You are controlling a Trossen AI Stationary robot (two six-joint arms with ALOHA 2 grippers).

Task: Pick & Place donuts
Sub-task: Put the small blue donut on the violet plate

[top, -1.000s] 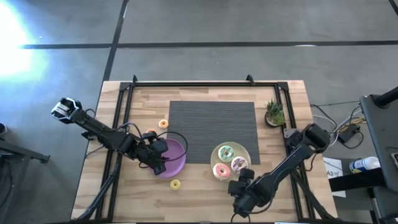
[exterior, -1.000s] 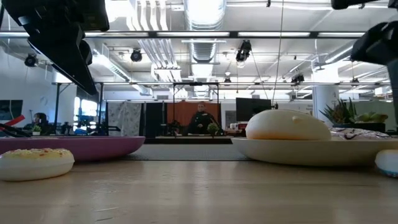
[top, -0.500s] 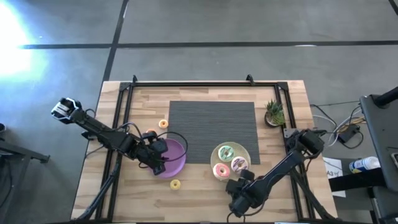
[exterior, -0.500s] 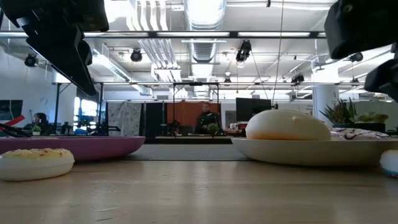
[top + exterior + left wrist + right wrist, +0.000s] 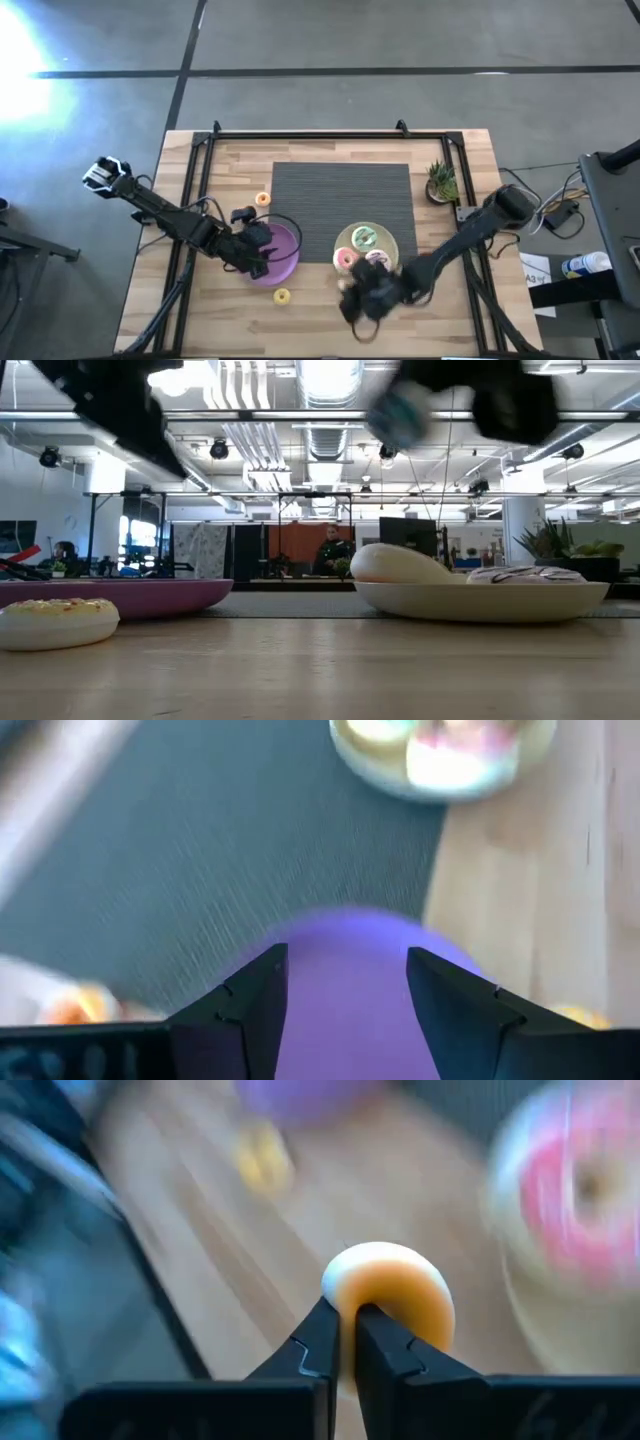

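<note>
My right gripper (image 5: 360, 298) hangs blurred above the table's near edge, just in front of the pale-yellow plate (image 5: 392, 240), shut on a small pale donut (image 5: 392, 1302). On that plate lie the green-white (image 5: 365, 237), pink (image 5: 346, 259) and purple-white (image 5: 378, 259) donuts. My left gripper (image 5: 347, 982) stands open over the purple plate (image 5: 285, 262) with nothing between its fingers. A yellow donut (image 5: 282, 296) lies flat on the wood in front of the purple plate, and an orange one (image 5: 262, 199) lies behind it. My right gripper pinches the pale donut's ring wall (image 5: 345, 1295) at its fingertips. One finger (image 5: 378, 1338) seems to stand in the hole and the other outside. The donut stands on edge above the fingertips, lifted clear of the table.
A dark grey mat (image 5: 342, 205) covers the table's middle. A small potted plant (image 5: 441, 182) stands at the far right. A black frame (image 5: 300, 135) runs along the table's far edge and sides. People show in the room beyond the table.
My right gripper has shut on the pale donut, lifted it off the table and swung fast toward the table's left. The pale-yellow plate with its three donuts has slid a little to the left.
</note>
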